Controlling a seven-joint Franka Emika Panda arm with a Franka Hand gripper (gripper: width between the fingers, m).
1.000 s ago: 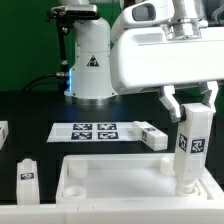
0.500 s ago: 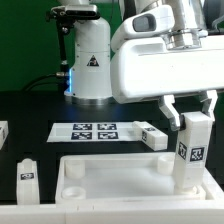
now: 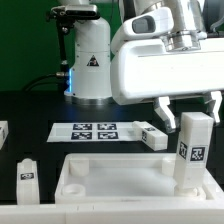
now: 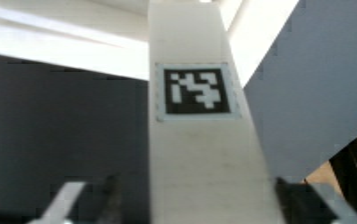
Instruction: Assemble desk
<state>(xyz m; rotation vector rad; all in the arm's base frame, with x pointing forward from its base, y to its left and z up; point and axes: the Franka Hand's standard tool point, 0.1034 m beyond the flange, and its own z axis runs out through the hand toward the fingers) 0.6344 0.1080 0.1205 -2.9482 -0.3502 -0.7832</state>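
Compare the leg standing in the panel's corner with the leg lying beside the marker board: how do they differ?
The standing leg is upright; the lying leg rests on its side. The standing leg sits in the panel; the lying leg is on the black table, outside it. The standing leg has the open gripper around its top; the lying leg has nothing around it. Both are white blocks.

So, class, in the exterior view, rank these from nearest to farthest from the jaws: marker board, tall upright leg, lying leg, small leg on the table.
1. The tall upright leg, directly between the open jaws, exterior view's right.
2. The lying leg, at the marker board's end.
3. The marker board, mid-table.
4. The small leg, far on the exterior view's left.
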